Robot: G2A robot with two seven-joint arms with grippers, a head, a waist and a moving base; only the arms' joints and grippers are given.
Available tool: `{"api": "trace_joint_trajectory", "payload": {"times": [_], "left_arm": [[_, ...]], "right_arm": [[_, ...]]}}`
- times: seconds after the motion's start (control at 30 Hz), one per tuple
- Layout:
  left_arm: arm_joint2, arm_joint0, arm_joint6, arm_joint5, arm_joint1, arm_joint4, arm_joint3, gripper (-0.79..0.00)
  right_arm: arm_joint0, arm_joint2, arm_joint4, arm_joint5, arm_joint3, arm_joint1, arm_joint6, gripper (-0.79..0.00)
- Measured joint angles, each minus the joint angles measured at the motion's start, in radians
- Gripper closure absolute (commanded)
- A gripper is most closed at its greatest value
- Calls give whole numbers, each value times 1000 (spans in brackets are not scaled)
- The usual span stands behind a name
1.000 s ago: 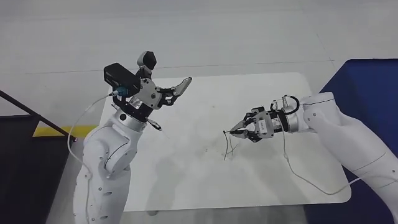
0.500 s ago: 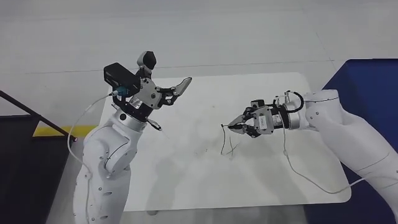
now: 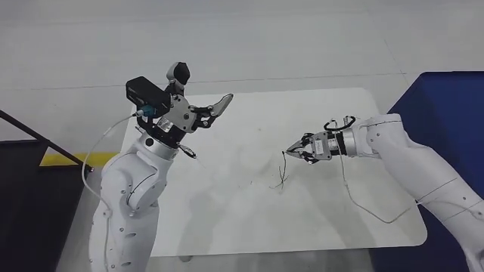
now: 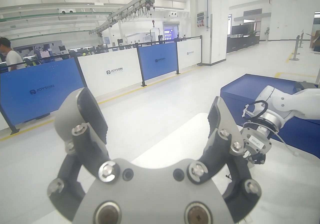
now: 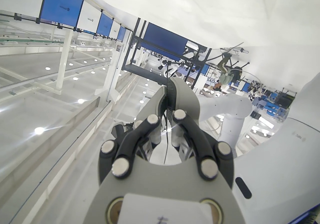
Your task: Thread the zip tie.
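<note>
Left claw (image 4: 151,104) raised, spread wide; right claw (image 3: 289,152) extended, pinched closed.

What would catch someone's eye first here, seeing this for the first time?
The right gripper, out over the middle of the white table, is pinched shut on a thin black zip tie that dangles below it. At the table's other side, the left gripper is raised, jaws wide open and empty.
</note>
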Motion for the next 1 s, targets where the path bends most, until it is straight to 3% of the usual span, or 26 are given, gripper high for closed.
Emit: {"api": "trace_joint_trajectory", "payload": {"times": [0.13, 0.17, 0.2, 0.23, 0.3, 0.57, 0.7, 0.87, 1.0], "left_arm": [[0, 0, 0, 0, 0, 0, 0, -785], [0, 0, 0, 0, 0, 0, 0, -785], [0, 0, 0, 0, 0, 0, 0, -785], [0, 0, 0, 0, 0, 0, 0, -785], [0, 0, 0, 0, 0, 0, 0, -785], [0, 0, 0, 0, 0, 0, 0, -785], [0, 0, 0, 0, 0, 0, 0, -785], [0, 0, 0, 0, 0, 0, 0, -785], [0, 0, 0, 0, 0, 0, 0, -785]], "right_arm": [[43, -84, 26, 0, 45, -27, -18, 0], [56, -107, 32, 0, 60, -34, -37, -271], [64, -124, 43, 0, 73, -39, -49, -329], [72, -140, 59, 0, 83, -43, -57, -745], [90, -175, 103, 0, 104, -53, -56, -785], [156, -269, 247, 0, 150, -50, 57, -785], [199, -205, 150, -28, 105, -15, 100, -785], [105, -59, -88, -323, -23, 78, 131, -785], [-26, 88, -153, -532, -152, 150, 81, -785]]}}
